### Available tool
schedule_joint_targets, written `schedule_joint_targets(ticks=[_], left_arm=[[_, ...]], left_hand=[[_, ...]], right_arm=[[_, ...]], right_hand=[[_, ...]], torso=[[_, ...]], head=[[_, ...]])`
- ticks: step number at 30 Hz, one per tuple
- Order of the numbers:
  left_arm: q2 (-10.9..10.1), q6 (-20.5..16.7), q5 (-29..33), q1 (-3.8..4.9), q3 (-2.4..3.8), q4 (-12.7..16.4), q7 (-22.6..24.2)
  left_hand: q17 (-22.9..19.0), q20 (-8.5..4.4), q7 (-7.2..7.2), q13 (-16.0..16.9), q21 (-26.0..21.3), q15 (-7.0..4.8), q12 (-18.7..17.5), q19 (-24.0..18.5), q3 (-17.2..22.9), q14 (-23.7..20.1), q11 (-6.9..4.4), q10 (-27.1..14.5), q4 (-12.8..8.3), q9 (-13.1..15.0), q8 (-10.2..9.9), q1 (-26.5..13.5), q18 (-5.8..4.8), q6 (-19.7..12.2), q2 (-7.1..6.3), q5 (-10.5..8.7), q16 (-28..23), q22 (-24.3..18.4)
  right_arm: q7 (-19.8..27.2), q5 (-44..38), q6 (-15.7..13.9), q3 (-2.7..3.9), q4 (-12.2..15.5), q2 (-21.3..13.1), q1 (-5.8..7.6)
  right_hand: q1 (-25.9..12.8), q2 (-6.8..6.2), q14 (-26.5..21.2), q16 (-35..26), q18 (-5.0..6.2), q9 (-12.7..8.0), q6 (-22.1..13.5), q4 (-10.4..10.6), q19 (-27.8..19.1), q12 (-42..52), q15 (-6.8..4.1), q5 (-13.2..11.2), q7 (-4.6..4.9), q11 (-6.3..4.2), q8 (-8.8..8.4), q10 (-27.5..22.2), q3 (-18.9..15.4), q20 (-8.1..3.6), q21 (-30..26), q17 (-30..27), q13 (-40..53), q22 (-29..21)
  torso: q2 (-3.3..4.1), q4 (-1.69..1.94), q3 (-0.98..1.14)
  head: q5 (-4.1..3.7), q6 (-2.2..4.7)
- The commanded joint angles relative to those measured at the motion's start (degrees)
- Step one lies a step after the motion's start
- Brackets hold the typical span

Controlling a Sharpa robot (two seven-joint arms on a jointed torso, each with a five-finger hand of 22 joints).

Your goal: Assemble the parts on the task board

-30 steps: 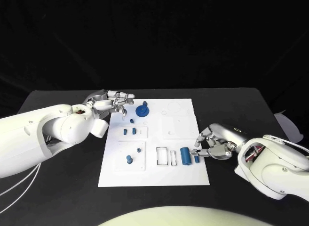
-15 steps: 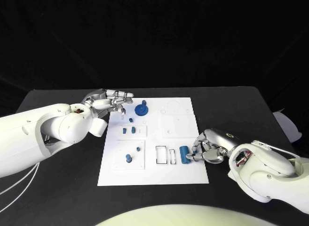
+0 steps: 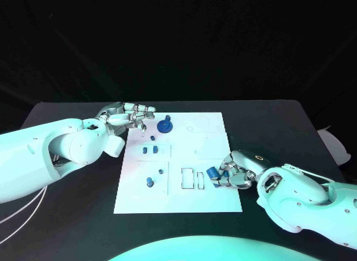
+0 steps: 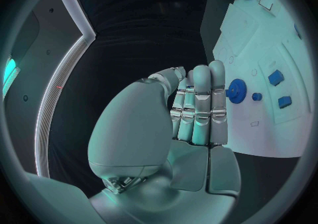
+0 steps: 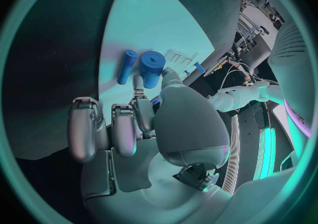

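Observation:
The white task board [image 3: 201, 155] lies in the middle of the black table. Near its right edge a thick blue cylinder [image 3: 214, 173] is pinched at its near end by my right hand [image 3: 235, 174], thumb on one side and a fingertip on the other. The right wrist view shows this cylinder [image 5: 151, 68] beside a thin blue peg [image 5: 126, 66] that lies flat on the board [image 5: 156, 17]. My left hand [image 3: 131, 115] hovers at the board's far left corner, fingers [image 4: 199, 102] straight and together, holding nothing. A round blue gear [image 3: 165, 126] stands just beside it.
Small blue parts stand in the board's left half [image 3: 151, 150], with two more lower down [image 3: 150, 182]. Two rectangular slots [image 3: 188, 178] sit left of the cylinder. A pale object [image 3: 335, 144] lies at the table's right edge.
My right hand has slid in toward the board, covering the thin peg, and has pressed against the thick cylinder, which has shifted slightly away from me. The left hand has stayed put.

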Motion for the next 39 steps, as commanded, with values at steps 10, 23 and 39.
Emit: schedule_joint_targets(ticks=[10, 23, 39], left_arm=[[-0.01, 1.15, 0.24, 0.02, 0.03, 0.18, 0.08], [-0.19, 1.20, 0.24, 0.02, 0.03, 0.27, -0.03], [-0.16, 1.38, 0.24, 0.02, 0.02, 0.25, -0.08]], left_hand=[[-0.09, 0.21, 0.23, 0.07, -0.35, 0.05, 0.35, -0.25, -0.24, -0.37, 0.09, -0.42, 0.00, -0.12, -0.12, -0.21, 0.84, -0.03, 0.70, -0.03, -0.20, -0.08], [-0.09, 0.21, 0.23, 0.07, -0.35, 0.05, 0.35, -0.25, -0.24, -0.37, 0.09, -0.42, 0.00, -0.12, -0.12, -0.21, 0.84, -0.03, 0.70, -0.03, -0.20, -0.08], [-0.12, 0.23, 0.23, 0.09, -0.41, 0.07, 0.42, -0.25, -0.27, -0.39, 0.10, -0.51, 0.07, -0.15, -0.11, -0.33, 0.84, -0.06, 0.78, -0.02, -0.20, -0.11]], right_arm=[[-0.96, -0.33, 2.57, 0.00, -1.91, 2.27, -1.29], [-1.62, -1.28, 0.98, 0.02, -2.76, 2.95, -1.86], [-1.73, -1.01, -7.10, 0.77, 2.97, 1.43, -0.25]], right_hand=[[-0.64, 0.32, 4.75, 0.27, -0.48, 0.20, -0.28, 0.02, 2.04, 0.35, -0.07, 0.21, -0.09, 0.03, 0.32, 0.10, -0.44, -0.27, -0.33, 9.27, 0.13, 12.28], [0.62, 1.00, 4.80, 0.41, -0.54, 0.87, 0.14, -0.25, 2.16, 0.59, -0.20, 0.68, -0.32, -0.17, 0.63, 0.22, -0.35, -0.34, -0.01, 9.54, 0.51, 12.37], [2.04, 2.19, 5.09, 1.12, -0.95, 2.22, 1.33, -0.16, 2.95, 2.01, -0.66, 3.81, -0.96, -0.74, 1.28, 1.39, -0.71, -0.73, 2.03, 10.90, 2.06, 12.92]], torso=[[0.01, 0.00, 0.02], [0.00, -0.03, 0.06], [-0.08, 0.01, -0.04]], head=[[0.30, -0.13], [0.53, -0.30], [0.30, -0.01]])
